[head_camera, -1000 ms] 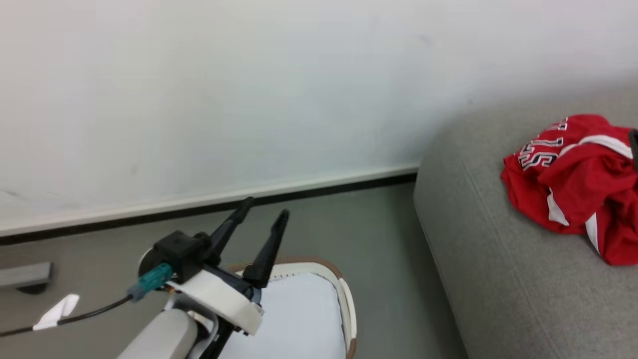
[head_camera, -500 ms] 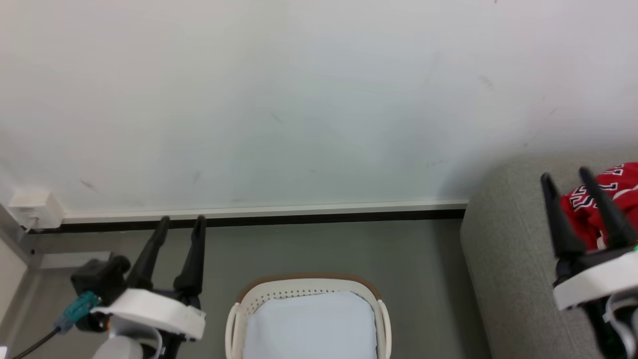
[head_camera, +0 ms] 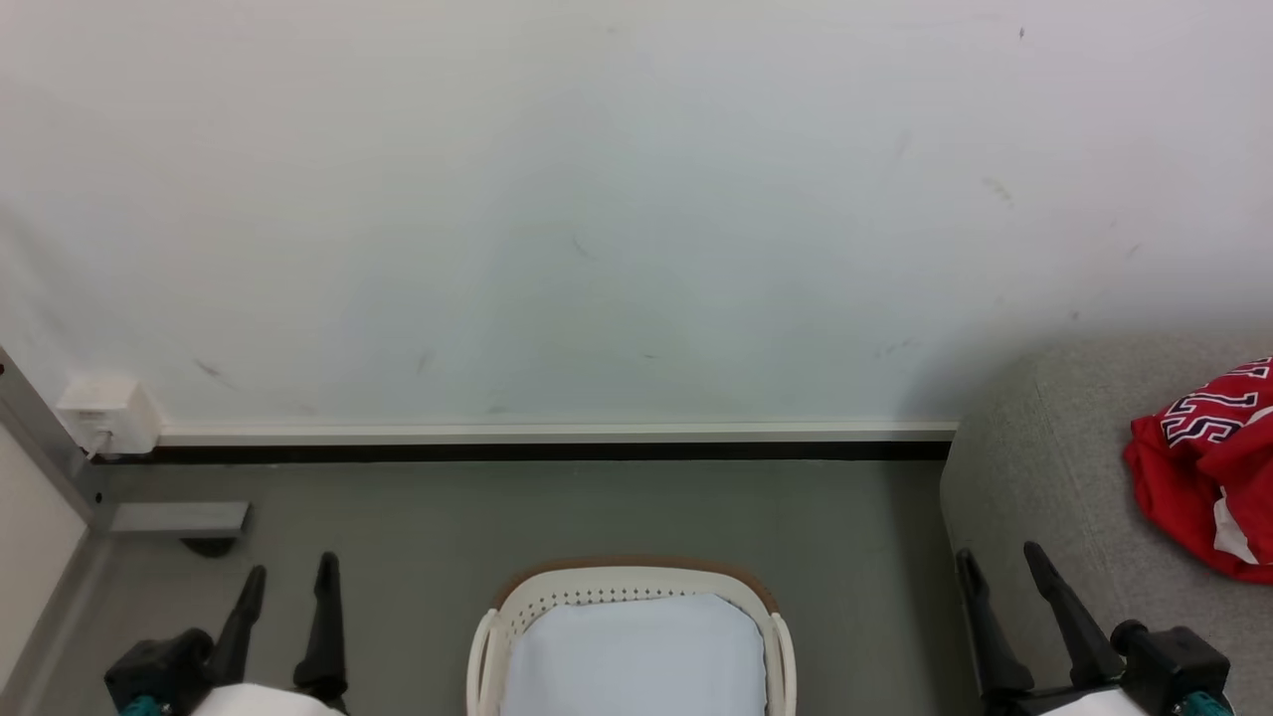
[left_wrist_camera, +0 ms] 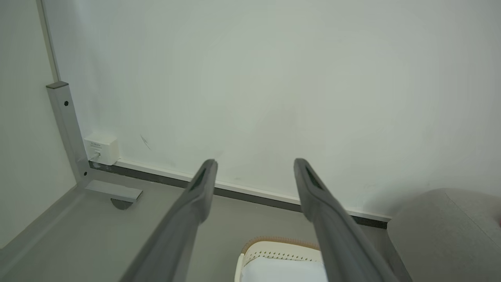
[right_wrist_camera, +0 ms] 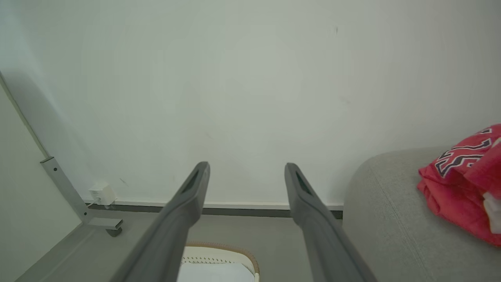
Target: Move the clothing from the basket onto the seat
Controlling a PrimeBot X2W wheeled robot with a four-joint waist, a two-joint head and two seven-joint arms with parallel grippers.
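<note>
On seat [head_camera: 1049, 497] — crumpled red clothing [head_camera: 1179, 487]

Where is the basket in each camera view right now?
Head view: basket at bottom centre.
Left wrist view: basket at bottom edge, right of centre.
Right wrist view: basket at bottom edge, left of centre.
Shared landmark: white wall box, left of the basket everywhere.

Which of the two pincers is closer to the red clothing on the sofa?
The right pincer, open at the sofa edge, near the clothing. The left pincer is on the far side of the basket from it.
</note>
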